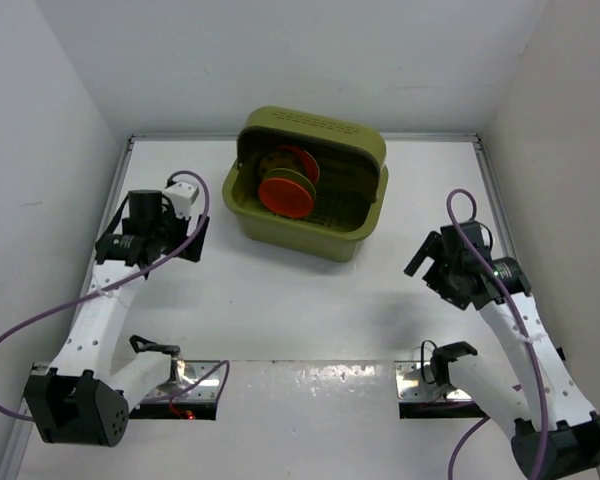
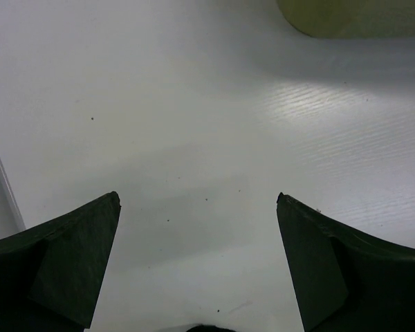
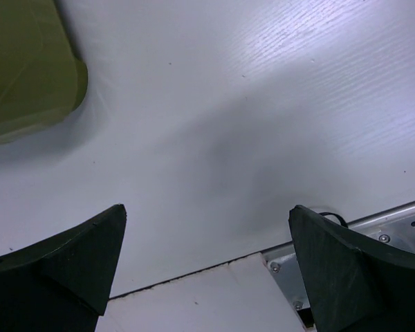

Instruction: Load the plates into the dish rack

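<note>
The left gripper (image 2: 197, 198) hangs over bare white bench (image 1: 280, 310) with its two dark fingers spread wide and nothing between them. From its wrist camera, only a rounded olive corner of the dish rack (image 1: 305, 185) shows, ahead of the gripper and off to its right, well apart from the fingertips.

The rack is a big olive-green tub with rounded corners, a slotted floor and a tall curved wall rising at its far side. It sits at the far middle of the bench, between the two arms. The plates stand on edge inside it, bunched toward the side nearer the left gripper. The front orange-red plate (image 1: 285, 196) shows its round face to the near side. Behind it the second orange-red plate (image 1: 307, 166) shows as a curved rim, and a brown plate (image 1: 271, 162) with a golden tint peeks out beside that. I cannot make out a green plate from here.

The right gripper (image 3: 207, 207) is also spread wide and holds nothing. It sits above the bench, with the rack's corner ahead of it and to its left, well apart. A metal mounting plate (image 3: 373, 232) lies just beneath its right finger.
</note>
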### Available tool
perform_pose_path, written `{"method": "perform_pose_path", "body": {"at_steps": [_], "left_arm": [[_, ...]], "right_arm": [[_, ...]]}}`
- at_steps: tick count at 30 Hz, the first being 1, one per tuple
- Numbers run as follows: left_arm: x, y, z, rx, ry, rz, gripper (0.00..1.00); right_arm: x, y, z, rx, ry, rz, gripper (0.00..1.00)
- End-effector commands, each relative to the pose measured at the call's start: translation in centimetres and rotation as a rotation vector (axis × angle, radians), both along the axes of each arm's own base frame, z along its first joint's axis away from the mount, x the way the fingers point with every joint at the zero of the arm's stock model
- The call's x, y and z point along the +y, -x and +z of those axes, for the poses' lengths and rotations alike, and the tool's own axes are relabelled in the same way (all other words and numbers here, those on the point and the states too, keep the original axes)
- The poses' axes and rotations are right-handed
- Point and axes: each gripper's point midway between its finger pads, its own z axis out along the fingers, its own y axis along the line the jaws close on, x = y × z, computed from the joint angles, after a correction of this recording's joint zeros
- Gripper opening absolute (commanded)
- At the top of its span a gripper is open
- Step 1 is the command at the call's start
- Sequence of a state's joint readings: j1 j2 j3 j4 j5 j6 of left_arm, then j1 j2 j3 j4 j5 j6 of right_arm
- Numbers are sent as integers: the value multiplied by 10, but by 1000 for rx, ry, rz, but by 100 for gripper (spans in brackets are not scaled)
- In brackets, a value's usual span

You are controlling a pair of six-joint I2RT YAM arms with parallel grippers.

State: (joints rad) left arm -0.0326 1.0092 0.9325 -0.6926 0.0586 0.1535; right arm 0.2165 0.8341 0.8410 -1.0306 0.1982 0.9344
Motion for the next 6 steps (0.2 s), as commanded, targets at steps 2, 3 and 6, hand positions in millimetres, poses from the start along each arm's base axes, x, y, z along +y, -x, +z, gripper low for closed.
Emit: {"method": "perform_pose_path", "body": {"at_steps": [2, 3, 6], "left_arm": [[-1, -3, -1, -51, 26, 15, 100], [-1, -2, -3, -57, 26, 15, 100], [-2, 1, -2, -64, 38, 11, 100]], "right_arm": [[0, 10, -10, 24, -20, -33, 100], [-1, 13, -14, 38, -20, -33, 100], [-2, 19, -22, 47, -12, -28, 100]]}}
